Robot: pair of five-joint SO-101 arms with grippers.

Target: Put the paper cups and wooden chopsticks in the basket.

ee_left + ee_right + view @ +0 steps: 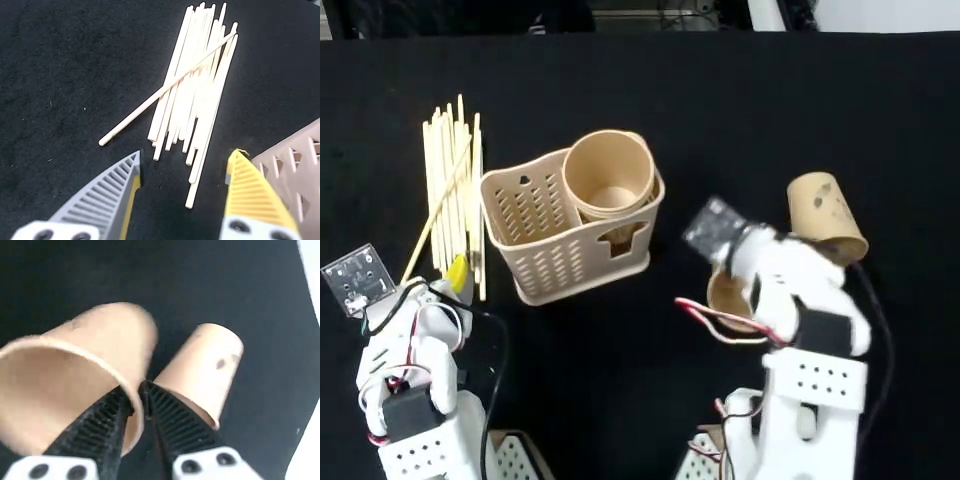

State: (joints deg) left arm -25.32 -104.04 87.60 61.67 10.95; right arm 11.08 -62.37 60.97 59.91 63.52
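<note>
Right, left fingers point(185, 156) first: they're spread wide, hovering over the black counter point(60, 75). The wooden chopsticks point(197, 85) lie in a loose bundle just ahead of them, and the near ends of a few sticks reach into the gap between my two tips. I can't see either tip touching wood. One stray stick point(150, 107) lies slantwise across the bundle, its free end out ahead of my grey finger. A corner of the basket point(300, 165) sits just beside my yellow finger.

Now the right fingers point(141, 392): narrow, pinched on the wall of a paper cup point(75, 370) at its rim, one finger inside the mouth and one outside. That cup is tipped, with its mouth facing back toward my wrist. Just beyond it, a second paper cup point(202, 372) lies on its side on the counter. I can't tell whether the two cups touch. It has dark marks on its side, too blurred to read.

From above, the basket stands between my two sets of fingers. The stacked cups point(608, 175) sit upright in the compartment nearer my right fingers.
</note>
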